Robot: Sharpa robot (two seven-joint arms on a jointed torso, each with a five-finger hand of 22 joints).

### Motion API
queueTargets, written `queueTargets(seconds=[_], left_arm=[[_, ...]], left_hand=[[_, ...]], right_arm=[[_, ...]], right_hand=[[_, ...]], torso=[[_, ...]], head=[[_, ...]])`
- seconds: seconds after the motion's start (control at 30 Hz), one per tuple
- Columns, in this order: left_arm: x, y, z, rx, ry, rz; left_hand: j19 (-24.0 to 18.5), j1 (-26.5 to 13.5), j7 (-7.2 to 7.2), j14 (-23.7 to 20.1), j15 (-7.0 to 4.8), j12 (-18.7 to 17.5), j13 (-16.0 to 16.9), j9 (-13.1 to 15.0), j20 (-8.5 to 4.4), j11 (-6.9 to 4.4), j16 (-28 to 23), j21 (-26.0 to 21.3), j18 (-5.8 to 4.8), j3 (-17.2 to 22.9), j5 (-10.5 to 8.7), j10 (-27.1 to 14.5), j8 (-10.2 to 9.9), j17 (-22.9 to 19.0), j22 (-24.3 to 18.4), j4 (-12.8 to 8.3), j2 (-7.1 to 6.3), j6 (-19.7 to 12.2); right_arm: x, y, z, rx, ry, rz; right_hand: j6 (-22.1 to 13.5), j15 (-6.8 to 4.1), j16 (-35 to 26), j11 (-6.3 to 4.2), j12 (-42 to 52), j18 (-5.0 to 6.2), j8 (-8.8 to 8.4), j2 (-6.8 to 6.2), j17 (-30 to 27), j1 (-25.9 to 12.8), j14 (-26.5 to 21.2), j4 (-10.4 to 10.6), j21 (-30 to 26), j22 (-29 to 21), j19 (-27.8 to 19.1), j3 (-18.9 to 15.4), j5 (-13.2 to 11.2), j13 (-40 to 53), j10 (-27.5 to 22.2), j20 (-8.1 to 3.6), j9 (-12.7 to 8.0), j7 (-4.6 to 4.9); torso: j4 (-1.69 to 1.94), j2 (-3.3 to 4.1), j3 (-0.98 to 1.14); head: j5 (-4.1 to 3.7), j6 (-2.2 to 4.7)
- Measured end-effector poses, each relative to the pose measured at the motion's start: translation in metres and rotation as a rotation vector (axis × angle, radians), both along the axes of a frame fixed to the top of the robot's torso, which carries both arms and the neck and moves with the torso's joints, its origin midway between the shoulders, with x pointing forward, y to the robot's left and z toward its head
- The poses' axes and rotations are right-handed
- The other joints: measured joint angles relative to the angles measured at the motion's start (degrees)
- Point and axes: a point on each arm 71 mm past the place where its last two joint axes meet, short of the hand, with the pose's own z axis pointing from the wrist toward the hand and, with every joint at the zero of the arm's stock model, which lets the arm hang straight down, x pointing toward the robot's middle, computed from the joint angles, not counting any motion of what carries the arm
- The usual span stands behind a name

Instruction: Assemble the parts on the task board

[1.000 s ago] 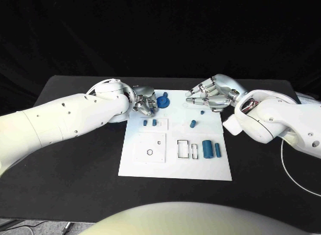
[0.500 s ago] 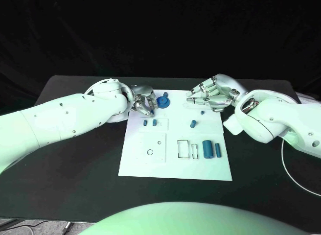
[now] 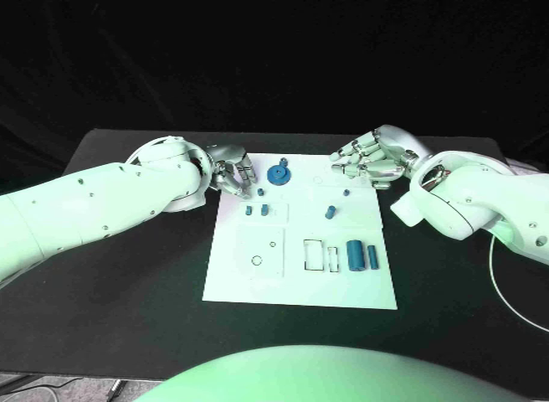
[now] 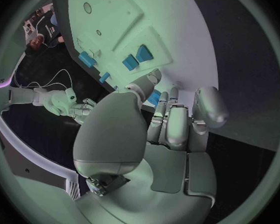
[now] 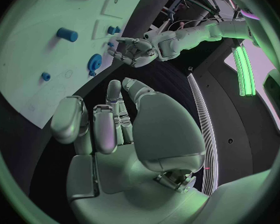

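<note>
Head view: task board [image 3: 301,289] lies mid-table; near right, two blue cylinders [image 3: 361,255] stand side by side. Farther, small blue parts [image 3: 261,208]. Blue disc [image 3: 279,174] at far edge, between left hand [image 3: 230,176] and right hand [image 3: 371,161], both released, fingers apart, holding nothing.

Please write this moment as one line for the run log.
left hand: empty, at task board far-left corner | right hand: empty, far-right corner | round blue part: on board between them

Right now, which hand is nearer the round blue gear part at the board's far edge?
Left. The left hand hovers just beside the round blue gear part; the right hand sits farther off, across the board.
</note>
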Motion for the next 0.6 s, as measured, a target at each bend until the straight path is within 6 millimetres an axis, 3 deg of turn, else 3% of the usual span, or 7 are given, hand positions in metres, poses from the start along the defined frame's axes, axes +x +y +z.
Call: queueTargets(seconds=[0.07, 0.23, 0.3, 0.4, 0.47, 0.5, 0.6], left_arm=[[0.0, 0.007, 0.002, -0.019, 0.0, 0.015], [-0.001, 0.022, 0.006, -0.13, 0.011, 0.061], [-0.002, 0.028, 0.008, -0.228, 0.023, 0.085], [-0.005, 0.034, 0.011, -0.398, 0.059, 0.125], [-0.009, 0.037, 0.012, -0.549, 0.103, 0.162], [-0.011, 0.038, 0.012, -0.612, 0.124, 0.179], [-0.016, 0.044, 0.011, -0.819, 0.195, 0.247]], left_hand=[[0.0, 0.4, 0.32, 0.0, 0.0, 0.8, 0.2, 0.1, 0.0, -0.21, 0.0, 0.0, 0.0, 0.3, 0.0, 1.4, 0.3, 0.0, 0.0, -0.3, 0.36, 1.2], [0.0, 1.1, 0.96, 0.0, 0.0, 2.8, 0.7, 0.3, 0.0, -0.76, 0.2, 0.0, 0.0, 2.8, 0.0, 5.8, 1.8, 0.9, 0.0, -0.5, 1.13, 4.4], [0.0, 0.8, 1.24, 0.0, -0.03, 3.0, 0.7, 0.3, 0.0, -0.61, -0.3, -3.6, 0.5, 3.6, 0.0, 6.6, 1.9, -0.7, -0.1, -0.4, 1.41, 5.3], [-1.1, 0.2, 1.56, -1.5, -0.28, 3.0, 0.7, 0.3, -0.09, -0.57, -2.4, -8.7, 0.99, 4.2, 0.0, 6.6, 1.9, -4.6, -1.7, 0.2, 2.03, 5.6], [-3.2, 0.1, 1.56, -3.9, -0.06, 3.0, 0.6, 0.1, 0.05, -0.56, -5.2, -14.6, 2.46, 4.1, 0.0, 6.6, 1.9, -9.6, -4.2, 0.3, 2.1, 5.6], [-4.2, -0.2, 1.68, -5.1, 0.07, 3.0, 0.5, 0.1, 0.18, -0.34, -6.5, -17.6, 2.71, 3.9, 0.0, 6.4, 1.9, -12.2, -5.4, 0.6, 2.21, 5.8], [-5.6, -1.7, 1.77, -6.5, 0.28, 3.2, 0.4, 0.0, 0.39, -0.16, -8.0, -21.4, 2.72, 2.8, 0.0, 6.2, 1.9, -14.9, -7.0, 1.6, 1.83, 5.8]], right_arm=[[0.004, -0.008, -0.001, -0.038, -0.017, -0.014], [0.011, -0.023, -0.002, -0.175, -0.08, -0.023], [0.012, -0.024, -0.002, -0.255, -0.121, -0.01], [0.013, -0.021, -0.002, -0.365, -0.178, 0.018], [0.013, -0.017, -0.005, -0.45, -0.218, 0.044], [0.013, -0.015, -0.006, -0.485, -0.233, 0.054], [0.013, -0.009, -0.012, -0.588, -0.273, 0.084]], right_hand=[[0.1, 0.4, -1.3, 0.11, -5.4, 0.86, 0.0, -0.6, 0.0, 0.6, 0.0, -0.7, -0.8, -0.9, -0.1, 1.6, -0.8, -5.3, -0.5, 0.09, 0.1, 0.12], [0.4, 0.82, -3.4, 0.56, -15.7, 0.88, 0.34, -1.18, -1.2, 1.9, 0.0, -2.2, -1.5, -2.0, -0.3, 4.1, -2.6, -15.3, -1.6, 0.32, 0.3, 0.43], [1.2, 0.84, -3.8, 1.11, -20.2, 0.88, 0.34, -1.37, -1.5, 2.1, 0.0, -2.7, -1.7, -2.1, -0.5, 5.2, -4.0, -20.7, 0.2, 0.75, 0.3, 1.19], [1.5, 1.24, -4.7, 1.11, -23.3, 0.88, 0.32, -1.55, -2.2, 2.3, 0.0, -3.0, -2.1, -2.5, -0.5, 6.2, -7.0, -24.7, 0.6, 0.74, 0.3, 0.97], [1.6, 1.23, -5.1, 1.11, -24.5, 0.88, -0.22, -2.11, -2.7, 2.1, 0.0, -2.9, -2.4, -2.9, -0.6, 6.5, -8.5, -26.5, 0.6, 0.85, 0.2, 0.84], [1.7, 1.23, -5.5, 1.12, -25.1, 0.88, -0.51, -2.28, -3.0, 1.9, 0.0, -2.9, -2.7, -3.2, -0.7, 6.8, -9.1, -27.5, 0.6, 0.94, 0.2, 0.79], [1.2, 1.23, -6.2, 0.89, -26.2, 0.88, -1.03, -2.82, -3.6, 1.9, 0.0, -2.8, -3.0, -3.7, -0.7, 6.8, -10.6, -29.5, 0.4, 0.94, 0.1, 0.33]], torso=[[0.0, 0.0, -0.01], [-0.04, 0.01, -0.04], [-0.08, 0.04, -0.05], [-0.12, 0.11, -0.03], [-0.11, 0.14, -0.01], [-0.09, 0.15, -0.01], [0.0, 0.15, -0.02]], head=[[0.01, 0.09], [-0.09, 0.62], [-0.26, 0.87], [-0.77, 1.36], [-1.22, 1.66], [-1.43, 1.81], [-2.19, 2.13]])
